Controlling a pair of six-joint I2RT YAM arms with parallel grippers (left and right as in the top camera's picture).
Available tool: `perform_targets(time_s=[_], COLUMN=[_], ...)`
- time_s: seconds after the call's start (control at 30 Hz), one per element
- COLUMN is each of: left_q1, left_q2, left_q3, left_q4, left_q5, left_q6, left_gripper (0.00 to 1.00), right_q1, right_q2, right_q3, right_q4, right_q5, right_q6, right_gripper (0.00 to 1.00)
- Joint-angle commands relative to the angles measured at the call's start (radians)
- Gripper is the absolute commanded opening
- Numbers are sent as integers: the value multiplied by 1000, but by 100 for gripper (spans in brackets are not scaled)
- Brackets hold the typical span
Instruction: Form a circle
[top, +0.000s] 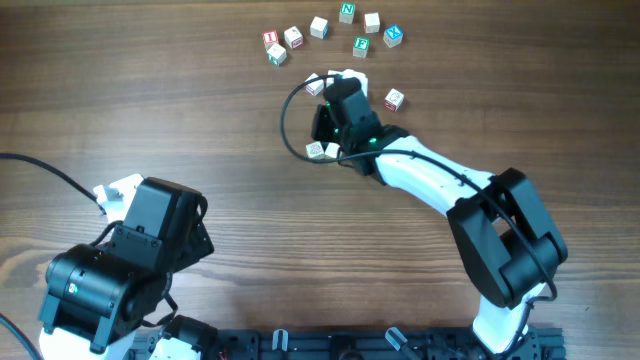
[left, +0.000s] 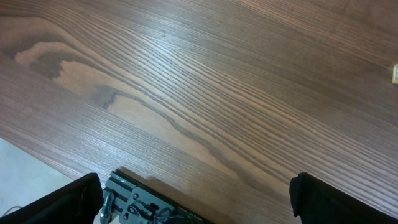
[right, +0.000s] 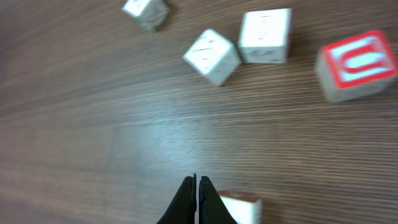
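Note:
Several small pale wooden letter cubes lie loose in an uneven arc at the far middle of the table, among them a green-lettered one (top: 347, 12), a blue one (top: 393, 35) and a red one (top: 270, 38); no closed circle shows. My right gripper (top: 335, 80) sits just below this group, shut with nothing between its fingers (right: 198, 186). One pale cube with a red top edge (right: 241, 208) lies right beside its tips. Ahead of it are two plain-faced cubes (right: 211, 56) (right: 265, 35) and a red U cube (right: 357, 65). My left gripper (left: 196, 199) hangs open over bare wood at the near left (top: 115, 188).
Two more cubes (top: 322, 150) lie by the right wrist, and a single one (top: 394, 99) lies to its right. A black cable (top: 285, 115) loops left of the right wrist. A metal rail (left: 143, 202) runs along the table's near edge under the left gripper.

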Motion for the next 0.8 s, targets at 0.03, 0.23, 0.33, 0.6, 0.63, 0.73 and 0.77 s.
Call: perform_targets(time_s=[0.03,0.23,0.33,0.6,0.63,0.73,0.77], left_q1=[6,6,6,6,6,6,6], left_q2=[-2,-2,-2,-2,-2,-2,-2], left_q3=[-3,-3,-3,-3,-3,-3,-3], left_q4=[0,0,0,0,0,0,0], left_q5=[1,1,1,1,1,1,1], left_q6=[-16,-16,-16,-16,-16,-16,-16], left_gripper=[100,100,100,100,100,100,100], right_q1=[29,29,29,32,32,33,35], right_q2=[1,37,51,52,51,31,19], right_q3=[22,26,26,26,27,41,44], right_q4=[19,33,19,-19,-39,-109,-124], right_q5=[16,-6,-18,-9,-6,2,8], right_q6=[-43,-45,-43,-34,-22,-16,-16], right_gripper=[5,5,5,5,5,5,4])
